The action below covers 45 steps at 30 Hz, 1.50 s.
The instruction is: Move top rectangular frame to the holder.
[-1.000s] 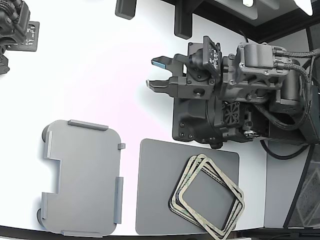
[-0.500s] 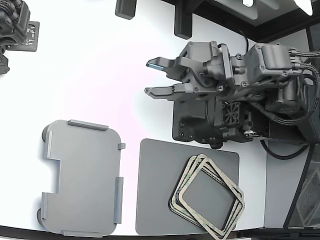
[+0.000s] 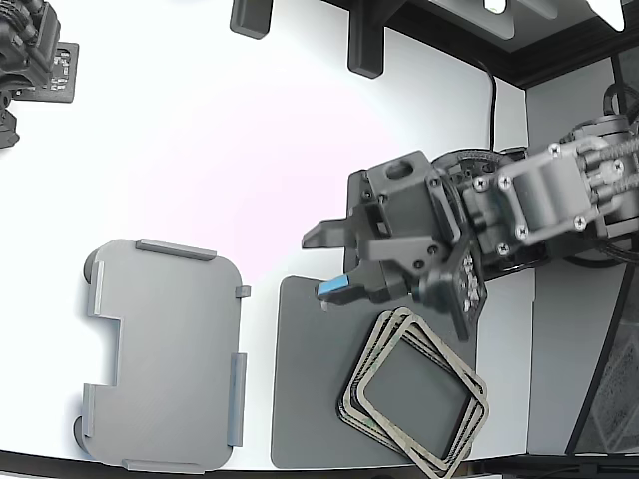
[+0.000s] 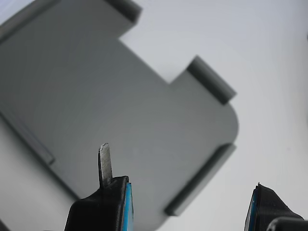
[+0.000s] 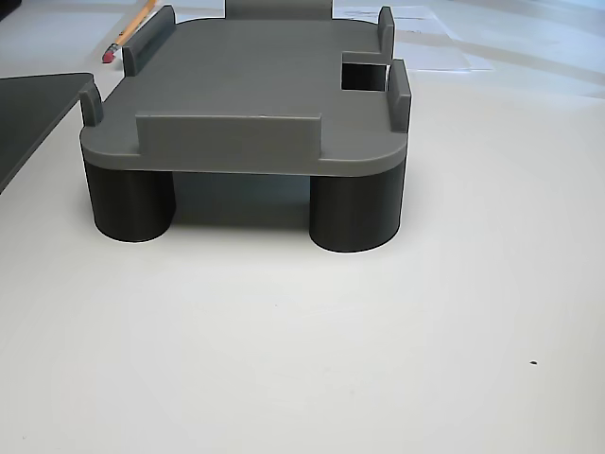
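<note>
Several beige rectangular frames lie stacked on a dark grey mat (image 3: 310, 389) at the exterior view's lower right, and the top rectangular frame (image 3: 445, 367) lies uppermost, untouched. My gripper (image 3: 321, 264) hovers over the mat's far left corner, just left of the stack. It is open, with nothing between its fingers. The holder (image 3: 170, 349), a light grey tray with raised lips, sits empty at the lower left. In the wrist view the holder (image 4: 134, 110) fills the picture beyond the open gripper (image 4: 190, 207). The other view shows the holder (image 5: 246, 95) standing on round feet.
A second arm's dark hardware (image 3: 30, 60) stands at the exterior view's top left. Two black posts (image 3: 364, 40) rise at the top edge. A pencil (image 5: 128, 33) lies beyond the holder in the other view, with the mat's (image 5: 28, 104) edge beside it.
My arm has swung from the far side toward the near edge in the exterior view. The gripper turned and now hangs by the stack, still open.
</note>
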### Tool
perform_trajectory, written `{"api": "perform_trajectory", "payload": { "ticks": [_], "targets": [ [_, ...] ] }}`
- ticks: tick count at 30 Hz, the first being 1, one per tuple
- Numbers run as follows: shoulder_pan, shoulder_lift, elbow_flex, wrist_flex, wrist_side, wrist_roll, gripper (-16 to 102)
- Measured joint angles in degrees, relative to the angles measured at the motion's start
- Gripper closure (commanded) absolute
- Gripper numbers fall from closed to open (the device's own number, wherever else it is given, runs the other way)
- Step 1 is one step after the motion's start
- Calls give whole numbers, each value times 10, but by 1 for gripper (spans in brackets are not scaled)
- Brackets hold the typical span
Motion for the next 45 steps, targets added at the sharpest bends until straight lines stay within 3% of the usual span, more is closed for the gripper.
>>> {"api": "perform_trajectory", "payload": {
  "ticks": [2, 3, 6, 13, 21, 31, 37, 45],
  "targets": [
    [51, -35, -40, 32, 35, -6, -12],
    [77, -53, -57, 47, 50, -7, -4],
    [149, -99, -109, 89, 85, -8, 1],
    [292, -149, -142, 129, 130, 18, -14],
    [372, -229, -197, 192, 40, 6, -14],
    [488, -303, -229, 247, 63, -89, -14],
    [522, -347, -228, 246, 67, -150, -14],
    [541, -426, -278, 243, 25, -175, -12]
  ]
}}
